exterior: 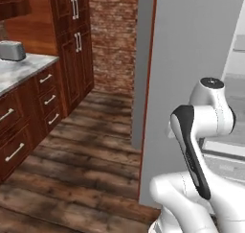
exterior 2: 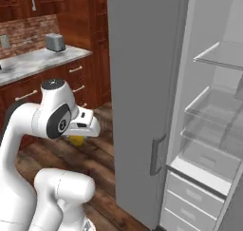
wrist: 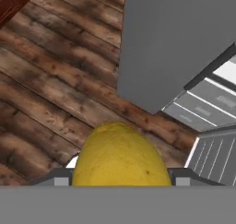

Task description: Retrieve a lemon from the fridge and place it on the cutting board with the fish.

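In the hand view the lemon [wrist: 120,155] sits at six o'clock, pressed between the two dark fingertips [wrist: 59,177] that flank it, so the gripper [wrist: 120,179] is clamped on the fruit and carries it above the wooden floor [wrist: 50,94]. In the right base view the same lemon [exterior 2: 76,140] peeks out as a yellow patch under the white hand, at about nine o'clock of the picture's middle, with the gripper [exterior 2: 77,139] pointing downward over the floor [exterior 2: 102,154]. Just past the hand, toward three o'clock, stands the fridge [exterior 2: 142,92]: its grey door [exterior 2: 140,82] is swung open with its broad face to the camera, a grey bar handle [exterior 2: 158,154] is on its edge, and behind it the white interior shows clear glass shelves [exterior 2: 220,54] and drawers [exterior 2: 194,197] at five o'clock. In the left base view the arm's white links rise at five o'clock, and the grey fridge door [exterior: 191,59] fills the space from twelve to three o'clock. Farther off, at nine to ten o'clock, a marble counter [exterior: 24,69] tops dark wooden cabinets [exterior: 33,107] and bears a grey toaster [exterior: 12,50]; a brick wall [exterior: 112,35] closes the room at twelve o'clock.
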